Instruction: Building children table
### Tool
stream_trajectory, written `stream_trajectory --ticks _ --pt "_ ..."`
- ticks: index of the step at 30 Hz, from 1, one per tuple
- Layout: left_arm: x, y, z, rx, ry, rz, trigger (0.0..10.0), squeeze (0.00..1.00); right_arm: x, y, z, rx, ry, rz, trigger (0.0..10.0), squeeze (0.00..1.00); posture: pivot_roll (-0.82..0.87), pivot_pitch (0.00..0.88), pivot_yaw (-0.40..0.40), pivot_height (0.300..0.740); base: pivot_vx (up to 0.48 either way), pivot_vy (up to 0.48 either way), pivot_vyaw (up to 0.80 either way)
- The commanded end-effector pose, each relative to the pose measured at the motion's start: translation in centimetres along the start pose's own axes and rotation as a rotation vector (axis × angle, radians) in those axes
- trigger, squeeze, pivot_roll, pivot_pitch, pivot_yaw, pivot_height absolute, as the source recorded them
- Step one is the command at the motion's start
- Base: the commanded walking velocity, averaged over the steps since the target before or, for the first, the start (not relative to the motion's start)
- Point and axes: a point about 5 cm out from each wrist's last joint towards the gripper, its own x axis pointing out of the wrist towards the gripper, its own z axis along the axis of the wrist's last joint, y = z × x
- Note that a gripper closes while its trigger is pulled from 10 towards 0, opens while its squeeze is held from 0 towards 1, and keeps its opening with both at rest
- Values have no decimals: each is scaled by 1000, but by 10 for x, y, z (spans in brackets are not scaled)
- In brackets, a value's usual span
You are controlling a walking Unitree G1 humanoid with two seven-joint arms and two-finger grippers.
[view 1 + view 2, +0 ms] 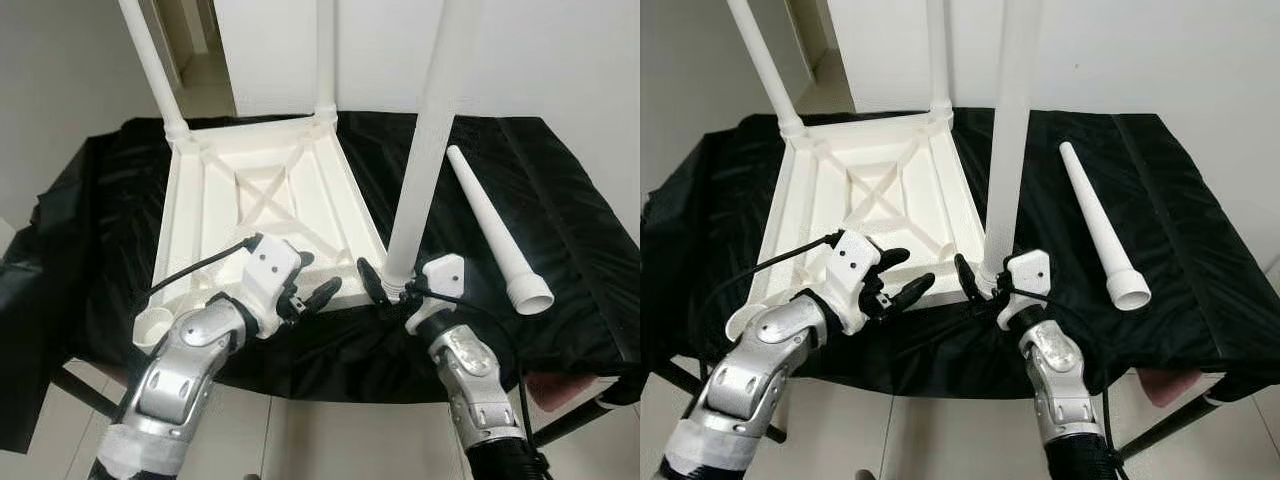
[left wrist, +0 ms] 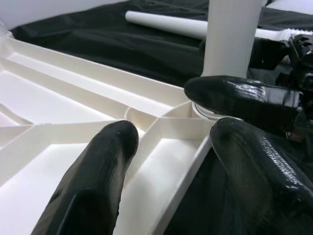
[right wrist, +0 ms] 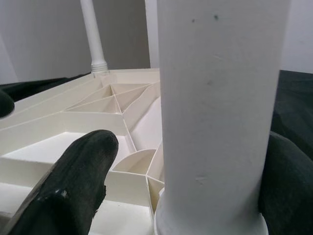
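Observation:
A white children's table top lies upside down on a black cloth. Two legs stand in its far corners. A third leg stands upright in the near right corner. My right gripper is at that leg's base, open, one finger on each side of it with a small gap. My left gripper hovers open over the top's near rim, just left of the right gripper. A loose leg lies on the cloth to the right. The near left socket holds nothing.
The cloth hangs over the work table's front edge, close to my arms. Tiled floor shows below it. White walls stand behind the table. A pink object peeks out under the cloth at the near right.

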Motion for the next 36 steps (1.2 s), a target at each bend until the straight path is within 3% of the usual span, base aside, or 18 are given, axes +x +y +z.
stream_trajectory --ticks 1,6,7,14,24,28,36 --pt "-2 16 -12 -73 69 222 10000 0 2 3 -3 -11 15 4 10000 0 -160 0 129 740 0 0 0" --pt "-2 22 -20 -144 126 263 10000 0 3 1 -5 10 21 -7 10000 0 -154 0 133 740 0 0 0" --pt "-4 26 -18 -168 95 298 10000 0 3 0 -5 16 25 -15 10000 0 -151 0 149 740 0 0 0" --pt "-5 37 -16 -141 28 386 10000 0 6 4 -9 -28 9 -38 10000 0 -135 0 166 740 0 0 0" --pt "-1 46 -16 -122 40 386 10000 0 13 4 -10 -11 -3 -43 10000 0 -120 0 201 740 0 0 0" --pt "0 45 -12 -90 33 312 10000 0 18 -4 -7 -26 -14 -56 10000 0 -119 0 220 740 0 0 0" --pt "1 47 -11 -83 21 314 10000 0 19 -8 -6 -46 -26 -63 10000 0 -116 0 209 740 0 0 0"
